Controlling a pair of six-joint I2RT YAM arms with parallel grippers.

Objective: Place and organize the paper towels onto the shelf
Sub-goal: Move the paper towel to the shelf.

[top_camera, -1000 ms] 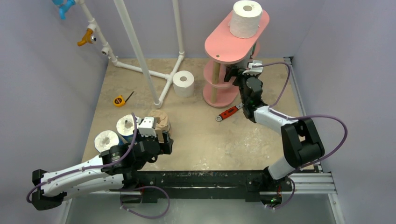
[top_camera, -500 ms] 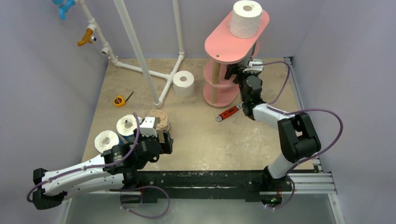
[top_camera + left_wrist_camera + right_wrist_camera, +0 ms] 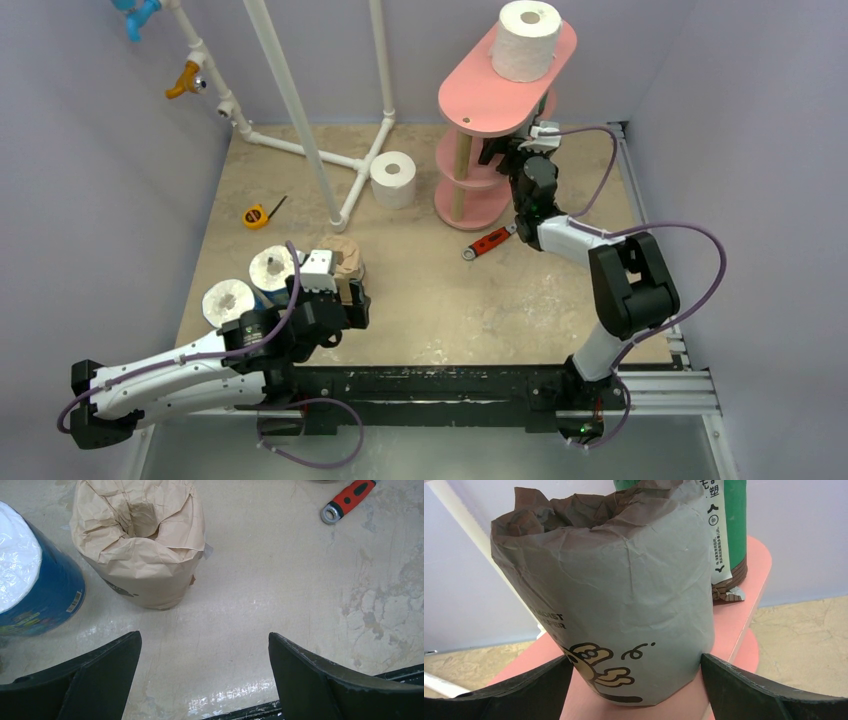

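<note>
- Top view: the shelf (image 3: 470, 95) carries one white roll (image 3: 528, 40) upright on its top board. That board hides most of the lower boards and the tip of the right gripper (image 3: 503, 155), which reaches in at the middle level. How far its jaws are open cannot be told here.
- On the table, a second white roll (image 3: 393, 178) stands beside the pipe frame (image 3: 300, 110). A third white roll (image 3: 229, 300), a blue-wrapped roll (image 3: 272, 268) and a tan roll (image 3: 345, 258) cluster by the left gripper (image 3: 352, 303). The wrench (image 3: 490, 241) lies near the shelf foot.
- Left wrist: the left gripper (image 3: 205, 640) is spread wide with only bare table between its fingers. The tan roll (image 3: 140, 540) stands ahead. The blue-wrapped roll (image 3: 35, 585) and wrench (image 3: 347, 500) are cut off at the frame edges.
- Right wrist: the right gripper (image 3: 635, 656) is open around the grey roll (image 3: 614, 595), which stands upright on a pink board (image 3: 749, 580). The green-wrapped roll (image 3: 729, 525) is behind it, half hidden, with its top cut off.
</note>
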